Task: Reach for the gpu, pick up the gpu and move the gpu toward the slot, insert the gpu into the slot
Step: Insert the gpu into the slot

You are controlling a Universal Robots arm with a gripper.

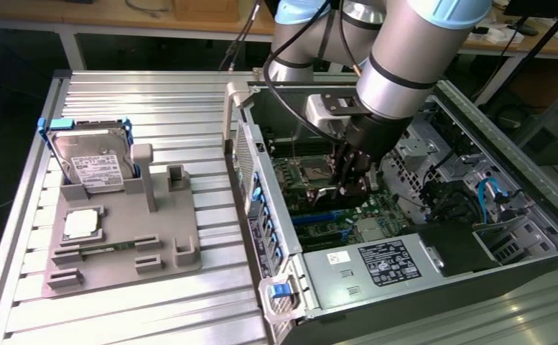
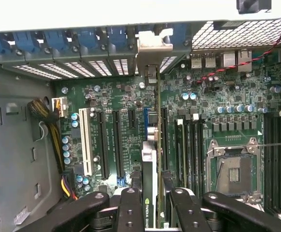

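My gripper (image 1: 349, 183) reaches down inside the open computer case (image 1: 259, 165), over the green motherboard (image 2: 126, 101). It is shut on the gpu (image 2: 158, 145), a thin card seen edge-on in the wrist view between the two black fingers (image 2: 131, 203). The card's silvery end bracket (image 2: 154, 43) lies against the case's rear slot openings. The card stands upright along the blue slot (image 2: 147, 121), low over the board; whether it is seated in the slot I cannot tell. In the exterior view the gpu (image 1: 336, 195) shows as a dark piece under the fingers.
A silver hard drive (image 1: 92, 162) and a square processor chip (image 1: 82, 224) rest on a grey fixture (image 1: 130, 248) on the slatted table, at the exterior view's left. Inside the case are the processor socket (image 2: 232, 169), memory slots (image 2: 191, 150), a power supply (image 1: 384, 262) and cables (image 2: 46, 116).
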